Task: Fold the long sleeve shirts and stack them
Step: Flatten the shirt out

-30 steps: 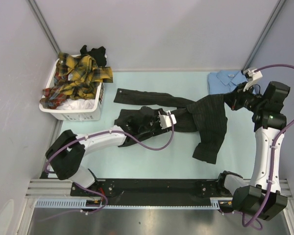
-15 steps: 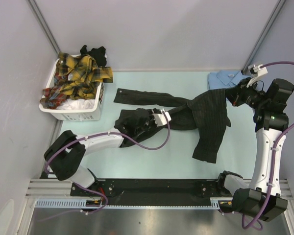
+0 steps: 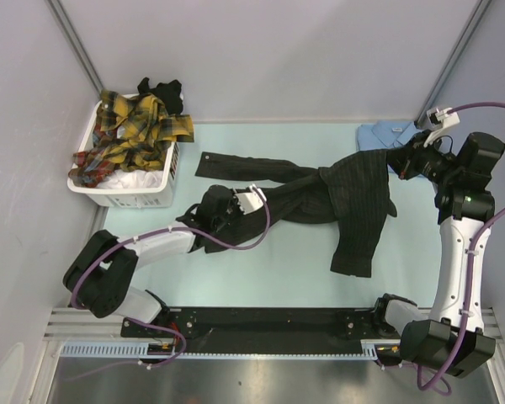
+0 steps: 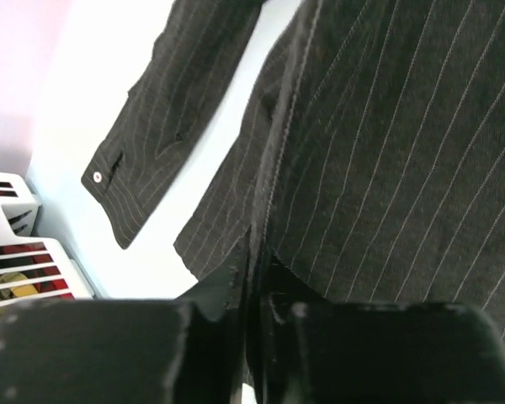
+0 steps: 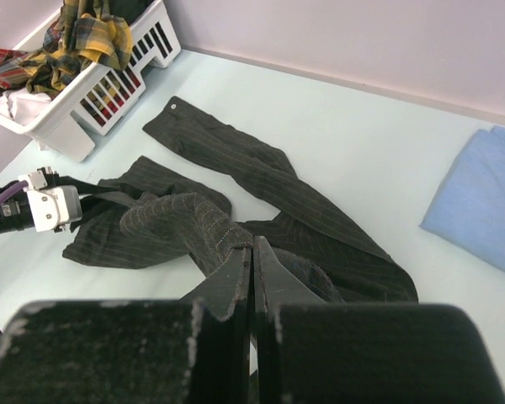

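Observation:
The charcoal pinstriped shirt (image 3: 353, 202) lies stretched across the middle of the table, one sleeve reaching toward the back left. My left gripper (image 3: 236, 212) is low at its left end, its jaws shut on a seamed edge of the cloth (image 4: 251, 278). My right gripper (image 3: 401, 164) is shut on the shirt's right end and holds a bunched fold of it off the table (image 5: 253, 244). A folded light blue shirt (image 3: 383, 135) lies at the back right, just behind that gripper. Yellow-red plaid shirts (image 3: 135, 130) are heaped in the basket.
The white plastic laundry basket (image 3: 126, 198) stands at the back left against the wall; its slatted side shows in the right wrist view (image 5: 109, 93). Walls close in the table at the back and on both sides.
My left gripper has slid left along the table and closed on the shirt's edge, drawing the cloth out. The right gripper has risen slightly with its end.

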### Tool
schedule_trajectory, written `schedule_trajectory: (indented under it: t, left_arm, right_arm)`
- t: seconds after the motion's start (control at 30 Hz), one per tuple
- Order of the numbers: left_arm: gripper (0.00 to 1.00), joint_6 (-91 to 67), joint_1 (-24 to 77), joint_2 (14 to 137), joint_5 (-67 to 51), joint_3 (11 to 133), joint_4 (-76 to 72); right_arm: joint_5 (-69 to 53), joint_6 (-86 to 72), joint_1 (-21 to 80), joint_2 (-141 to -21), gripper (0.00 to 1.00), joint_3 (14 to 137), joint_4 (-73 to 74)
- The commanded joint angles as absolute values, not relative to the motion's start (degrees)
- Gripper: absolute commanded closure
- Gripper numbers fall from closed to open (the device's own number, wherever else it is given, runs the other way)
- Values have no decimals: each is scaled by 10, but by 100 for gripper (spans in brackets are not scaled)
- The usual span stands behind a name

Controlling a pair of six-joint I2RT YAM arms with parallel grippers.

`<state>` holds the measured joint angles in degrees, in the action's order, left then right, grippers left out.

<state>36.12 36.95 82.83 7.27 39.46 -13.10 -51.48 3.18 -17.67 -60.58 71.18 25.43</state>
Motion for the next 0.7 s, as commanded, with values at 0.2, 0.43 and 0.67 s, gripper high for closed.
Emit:
schedule_trajectory:
  t: [0.2,0.43,0.67]
  left_arm:
    - [100,352,269,769,-59,515,71]
    - [100,401,197,802,-151,745,278]
    - [100,397,190,857,-68,939,304]
  right_arm:
    - [-472,50,-176,-613,100,717,198]
    - [-418,15,-141,-684,100,723,60]
    - [-369,-15,-107,-786,100,857,-41]
